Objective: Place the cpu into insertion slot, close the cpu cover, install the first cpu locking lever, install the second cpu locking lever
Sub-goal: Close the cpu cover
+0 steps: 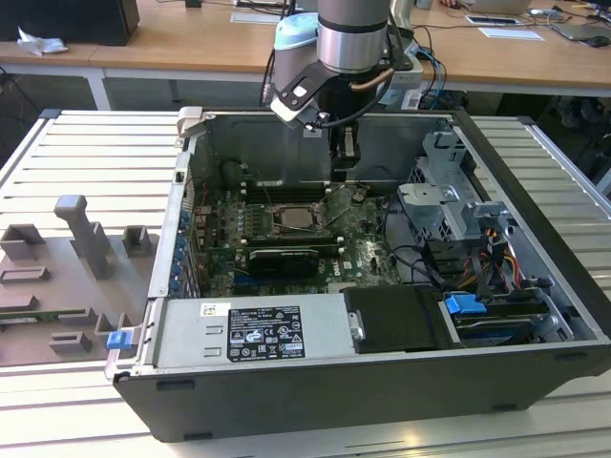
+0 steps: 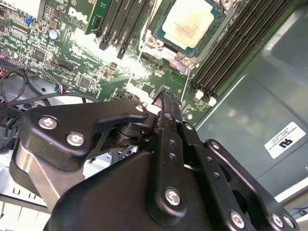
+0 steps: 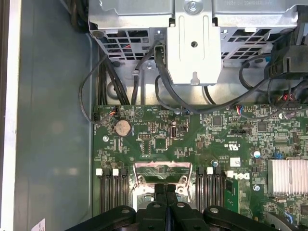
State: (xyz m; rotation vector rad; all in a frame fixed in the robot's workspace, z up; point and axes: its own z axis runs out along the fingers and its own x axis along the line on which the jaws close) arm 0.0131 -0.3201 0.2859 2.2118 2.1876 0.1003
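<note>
The cpu (image 2: 190, 21), a pale silvery square chip, lies flat in the insertion slot (image 2: 150, 42) on the green motherboard, and it also shows in the exterior view (image 1: 296, 218). A thin silver frame with a cut-out middle, the cpu cover (image 3: 140, 168), stands beside the socket and looks swung open. A thin wire locking lever (image 2: 186, 82) sticks up next to the socket. My gripper (image 2: 166, 98) hovers just past the socket's edge inside the case (image 1: 349, 176). Its black fingers (image 3: 166, 192) are pressed together with nothing between them.
Long black memory slots (image 2: 226, 53) flank the socket. A black expansion card (image 1: 282, 260) lies in front of it, a metal drive cage (image 1: 449, 200) with cables stands at the exterior view's right, and the power supply (image 1: 253, 329) sits nearest. Grey fixtures (image 1: 81, 248) rest outside the case.
</note>
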